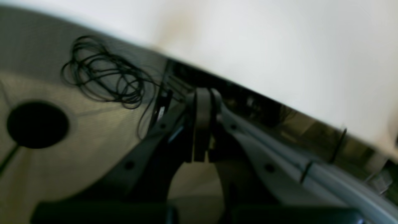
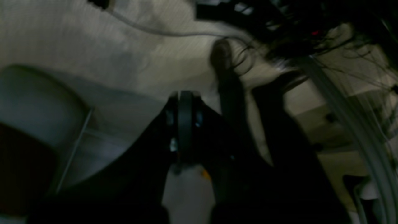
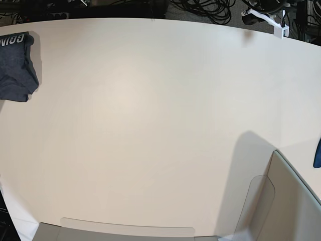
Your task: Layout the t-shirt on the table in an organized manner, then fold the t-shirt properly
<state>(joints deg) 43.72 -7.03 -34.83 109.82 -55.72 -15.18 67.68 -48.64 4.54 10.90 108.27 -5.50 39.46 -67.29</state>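
The left tool [image 1: 202, 124] has its fingers pressed together with nothing between them. The right tool [image 2: 185, 124] is likewise closed and empty. Both wrist views are blurred.

floor: pale carpet [image 1: 93, 149] | clutter: tangled black cables [image 1: 102, 74] on it, more cables [image 3: 205, 7] beyond | foreground: grey-beige box walls [image 3: 286, 201]

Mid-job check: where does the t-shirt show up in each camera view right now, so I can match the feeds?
Base: the t-shirt lies bunched at the far left edge of the table, partly cut off by the frame.
Left wrist: not in it.
Right wrist: not in it.
Shared landmark: the off-white table, across the top of the left wrist view; none surely in the right wrist view.
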